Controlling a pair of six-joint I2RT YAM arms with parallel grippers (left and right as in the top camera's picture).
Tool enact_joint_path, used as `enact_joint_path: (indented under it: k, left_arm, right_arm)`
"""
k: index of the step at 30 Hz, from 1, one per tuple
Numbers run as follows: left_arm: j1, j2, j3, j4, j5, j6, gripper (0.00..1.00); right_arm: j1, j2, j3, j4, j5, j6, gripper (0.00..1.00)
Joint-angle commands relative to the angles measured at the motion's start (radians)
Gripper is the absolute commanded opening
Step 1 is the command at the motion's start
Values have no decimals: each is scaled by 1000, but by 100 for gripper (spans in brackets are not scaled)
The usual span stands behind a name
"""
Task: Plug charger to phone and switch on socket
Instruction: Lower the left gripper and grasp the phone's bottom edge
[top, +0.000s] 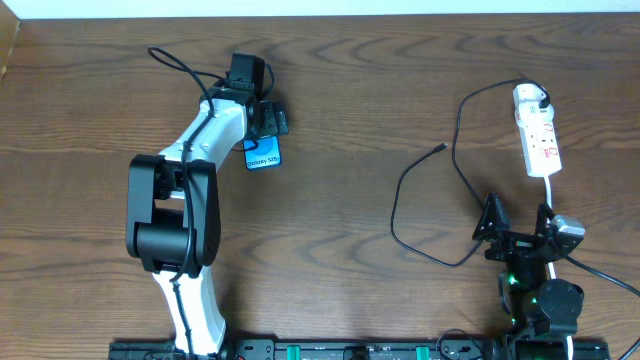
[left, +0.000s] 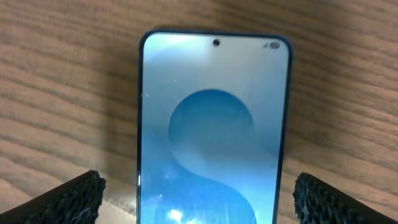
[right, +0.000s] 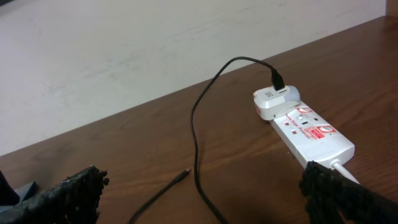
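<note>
Right claw (top: 518, 222) and left claw (left: 199, 202): jaws apart, nothing gripped.
Right claw stands nearest, just before the socket (top: 537, 140); the charger (top: 455, 150) loops left across the tabletop (top: 350, 100), tip lying free. Farther off, left claw straddles the face-up phone (left: 211, 124) without touching it.

My left arm (top: 205, 135) wears white shells between bulky black joint housings (top: 165, 215), and a thin black cable (top: 178, 62) loops off near its wrist. My right arm (top: 556, 300) is almost all black, with small green lights (top: 512, 281) and a grey block (top: 568, 227). The left gripper (left: 199, 202) has black finger pads (left: 71, 198) with a fine dimpled texture.
</note>
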Motion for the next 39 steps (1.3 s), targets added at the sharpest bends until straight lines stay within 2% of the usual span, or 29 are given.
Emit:
enact_joint_path:
  k: [1,16,39]
  left_arm:
    - [0,15,13,15,-2,49,98]
    - [-2,17,-15,81,-2,49,98]
    - [-12,96,-18,87,-2,40,98]
  right_arm:
    - [6,-6,-2,-2,8,-4,99]
    - [6,-6,-2,-2,8,-4,99]
    - [6,-6,-2,-2,8,-4,99]
